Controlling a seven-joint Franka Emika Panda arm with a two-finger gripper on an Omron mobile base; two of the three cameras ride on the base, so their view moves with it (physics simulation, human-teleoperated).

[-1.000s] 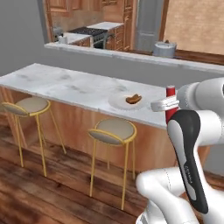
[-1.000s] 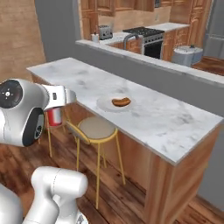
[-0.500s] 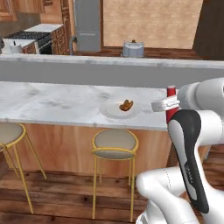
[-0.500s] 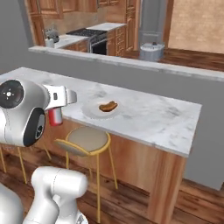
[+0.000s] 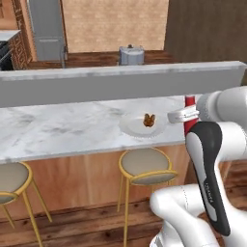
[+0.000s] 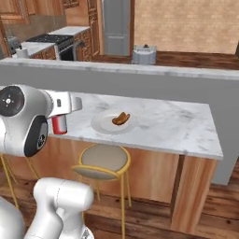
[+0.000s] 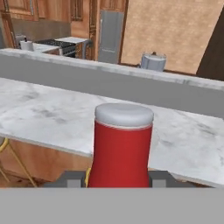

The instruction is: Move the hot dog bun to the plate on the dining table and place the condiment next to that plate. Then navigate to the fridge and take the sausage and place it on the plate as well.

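Gripper (image 7: 118, 181) clamps the condiment (image 7: 121, 146) upright for setting down next to the plate

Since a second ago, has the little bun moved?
No. The hot dog bun still lies on the plate, on the dining table; the camera itself drove.

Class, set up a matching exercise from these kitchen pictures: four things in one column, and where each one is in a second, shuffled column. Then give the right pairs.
Things:
1. hot dog bun
2. condiment
3. plate
4. stool

Places:
A. on the floor, beside the dining table
B. held in the claw, off the table
C. lying on the plate
D. resting on the marble top

Pairs: 1-C, 2-B, 3-D, 4-A
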